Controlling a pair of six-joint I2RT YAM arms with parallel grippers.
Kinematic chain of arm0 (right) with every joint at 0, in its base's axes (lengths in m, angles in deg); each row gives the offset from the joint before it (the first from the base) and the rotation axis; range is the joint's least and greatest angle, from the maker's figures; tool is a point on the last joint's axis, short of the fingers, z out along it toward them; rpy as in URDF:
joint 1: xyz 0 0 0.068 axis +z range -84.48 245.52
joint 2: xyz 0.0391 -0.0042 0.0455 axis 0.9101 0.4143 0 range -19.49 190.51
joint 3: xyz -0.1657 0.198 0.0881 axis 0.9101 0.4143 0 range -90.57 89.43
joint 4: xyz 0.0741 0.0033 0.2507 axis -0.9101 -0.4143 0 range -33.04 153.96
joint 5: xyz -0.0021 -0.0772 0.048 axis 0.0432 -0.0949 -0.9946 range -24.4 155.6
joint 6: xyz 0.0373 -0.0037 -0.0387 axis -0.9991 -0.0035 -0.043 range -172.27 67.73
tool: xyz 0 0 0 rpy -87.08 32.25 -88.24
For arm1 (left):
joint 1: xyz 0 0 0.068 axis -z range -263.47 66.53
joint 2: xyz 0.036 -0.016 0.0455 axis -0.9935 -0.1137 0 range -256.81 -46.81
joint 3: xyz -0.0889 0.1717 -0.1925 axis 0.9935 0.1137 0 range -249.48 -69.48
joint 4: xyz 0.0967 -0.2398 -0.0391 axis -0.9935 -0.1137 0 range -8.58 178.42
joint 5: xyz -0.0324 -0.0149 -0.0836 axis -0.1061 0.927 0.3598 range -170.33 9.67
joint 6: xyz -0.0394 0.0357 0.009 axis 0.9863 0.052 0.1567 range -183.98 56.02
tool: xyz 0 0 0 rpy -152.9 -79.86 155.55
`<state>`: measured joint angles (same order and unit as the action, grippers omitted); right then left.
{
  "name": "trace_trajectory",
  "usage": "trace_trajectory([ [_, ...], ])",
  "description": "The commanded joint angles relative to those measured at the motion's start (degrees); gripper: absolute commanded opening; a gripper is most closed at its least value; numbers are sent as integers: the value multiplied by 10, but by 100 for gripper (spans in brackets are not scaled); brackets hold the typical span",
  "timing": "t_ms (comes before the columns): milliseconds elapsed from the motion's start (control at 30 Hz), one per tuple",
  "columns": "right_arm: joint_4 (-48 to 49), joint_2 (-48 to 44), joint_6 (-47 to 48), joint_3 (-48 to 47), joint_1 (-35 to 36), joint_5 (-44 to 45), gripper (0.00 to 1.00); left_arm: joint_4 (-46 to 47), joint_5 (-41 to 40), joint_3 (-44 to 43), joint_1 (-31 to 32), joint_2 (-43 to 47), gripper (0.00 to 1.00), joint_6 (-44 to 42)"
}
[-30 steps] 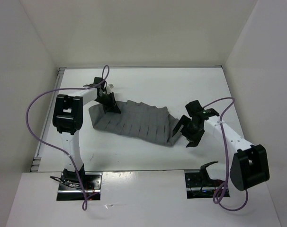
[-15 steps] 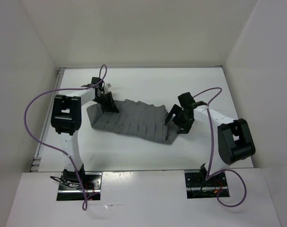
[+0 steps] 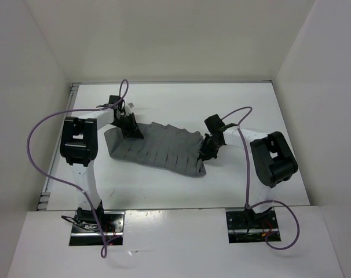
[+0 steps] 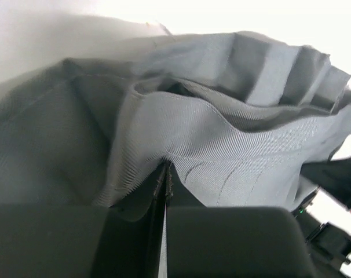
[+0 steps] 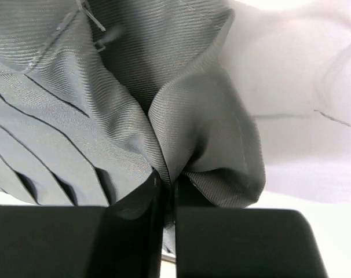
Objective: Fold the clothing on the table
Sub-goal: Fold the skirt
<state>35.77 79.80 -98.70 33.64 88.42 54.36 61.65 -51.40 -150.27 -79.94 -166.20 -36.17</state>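
Observation:
The grey pleated clothing [image 3: 161, 149] lies stretched across the middle of the white table [image 3: 175, 104]. My left gripper [image 3: 131, 128] is shut on the clothing's far left corner; in the left wrist view its jaws pinch a ridge of fabric [image 4: 222, 156], gripper [image 4: 165, 174]. My right gripper [image 3: 207, 149] sits at the clothing's right end, shut on a bunched fold. The right wrist view shows grey cloth [image 5: 198, 116] squeezed between the black jaws, gripper [image 5: 169, 182].
White walls [image 3: 42, 69] stand on the left, back and right. Purple cables [image 3: 39, 150] loop off both arms. The right arm's elbow [image 3: 273, 157] is folded up beside the clothing. Arm bases [image 3: 97, 223] sit at the near edge.
My right gripper moved left onto the clothing's right end and shut on the fabric. The right end of the cloth bunched inward. The left gripper kept its hold.

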Motion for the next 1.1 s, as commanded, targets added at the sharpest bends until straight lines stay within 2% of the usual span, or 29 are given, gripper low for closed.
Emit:
trace_trajectory([
  [0,16,22,4,-43,7,54,0,-17,22,6,3,49,5,-50],
  [133,-36,37,44,-110,1,100,0,-71,105,-24,41,82,8,-117],
  [167,-36,37,57,-119,0,100,0,-78,149,-24,56,88,8,-136],
  [267,-51,37,73,-150,-18,100,0,-97,190,-31,88,105,9,-164],
  [400,-57,37,79,-158,-23,95,0,-73,201,-2,108,93,11,-138],
  [600,-57,27,79,-151,-23,84,0,-62,128,8,127,65,8,-113],
  [833,-51,8,73,-135,-23,65,0,-57,116,-21,165,-3,8,-102],
  [1067,-71,-55,63,-129,-23,58,0,-73,-6,-27,206,-44,7,-91],
])
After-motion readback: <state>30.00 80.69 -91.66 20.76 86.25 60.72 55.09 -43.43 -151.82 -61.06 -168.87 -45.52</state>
